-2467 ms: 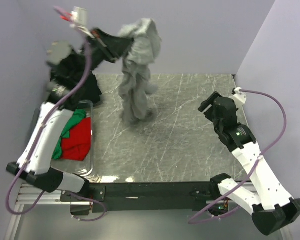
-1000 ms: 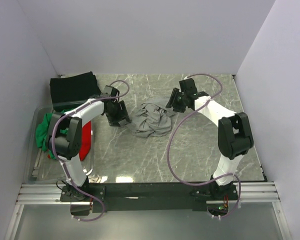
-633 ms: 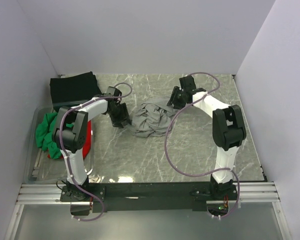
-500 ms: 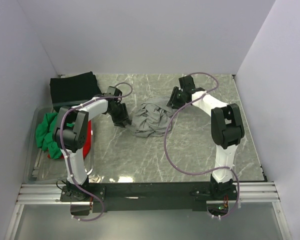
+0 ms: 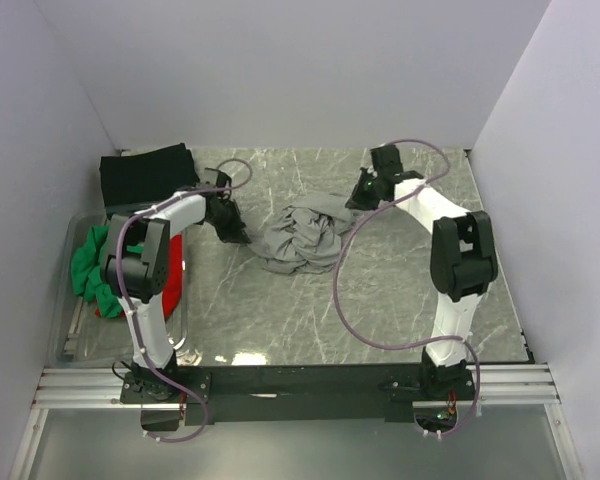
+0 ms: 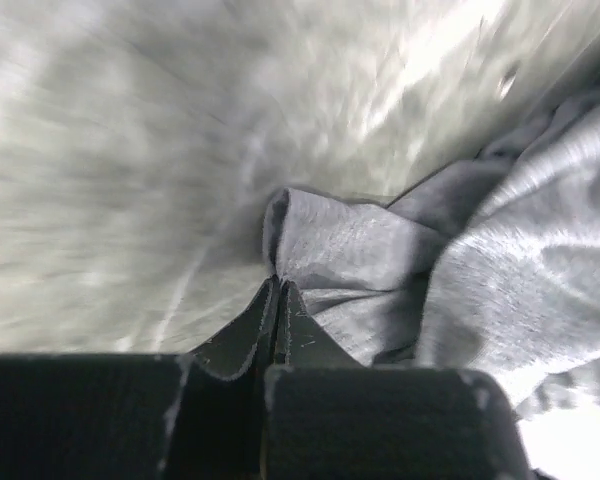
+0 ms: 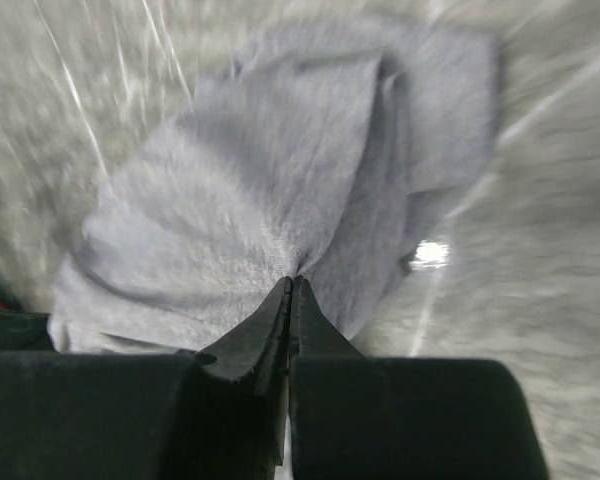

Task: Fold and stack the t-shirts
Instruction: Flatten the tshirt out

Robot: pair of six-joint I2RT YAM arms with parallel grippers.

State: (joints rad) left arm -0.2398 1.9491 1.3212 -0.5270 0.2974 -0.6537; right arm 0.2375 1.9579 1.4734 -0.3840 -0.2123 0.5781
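Grey shirt (image 5: 302,235): heaped and crumpled mid-worktop (image 5: 410,300), between left claw (image 5: 232,228) and right claw (image 5: 360,198). No longer hangs in the air as a couple of seconds back; lies down now, and spreads a touch wider than half a second ago, drawn out a little toward each side. Shows no straight edge, no laid-out sleeve, no fold begun.

Elsewhere, no change. Black shirt (image 5: 145,175): folded flat at the far left corner. Green shirt (image 5: 88,262) and red shirt (image 5: 173,272): bunched in the tray (image 5: 65,335) at the left edge, waiting.

Then the real change, down at the claws. Gaping beside the heap a second ago; now squeezed fully closed, each on grey cloth. On the left: pinches a small peak of fabric at the heap's left rim, with bare worktop just beyond. On the right: nips a ridge near the heap's far right edge, with a fan of creases running away from the pinch.

Marks, most likely, the end of reaching and the start of spreading: two-point grasp made, nothing flattened yet. Calls next, probably, for lifting and pulling apart to open the cloth flat before any folding. Worth watching for thin bites on random wrinkles rather than on shoulders or hem; could open lopsided, or slip free under tension.
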